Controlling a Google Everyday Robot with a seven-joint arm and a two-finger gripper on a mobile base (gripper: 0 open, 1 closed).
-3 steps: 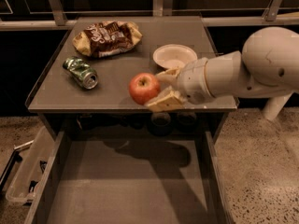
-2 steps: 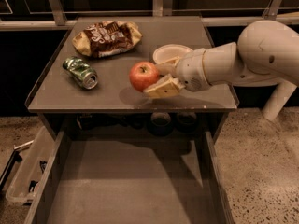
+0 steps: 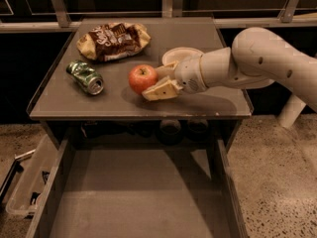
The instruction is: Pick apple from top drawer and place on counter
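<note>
The red apple (image 3: 142, 78) is at the middle of the grey counter (image 3: 59, 100), low over it or resting on it; I cannot tell which. My gripper (image 3: 155, 80) reaches in from the right and is shut on the apple, with one cream finger behind it and one in front. The top drawer (image 3: 138, 197) is pulled open below the counter's front edge, and its flat grey bottom is bare.
A crushed green can (image 3: 86, 77) lies on the counter's left side. A brown chip bag (image 3: 113, 40) lies at the back left. A white bowl (image 3: 182, 55) sits behind the gripper. A clear plastic bin (image 3: 22, 185) stands on the floor left of the drawer.
My gripper has carried the apple leftward and a little farther back over the counter, from near its front right edge toward the middle.
</note>
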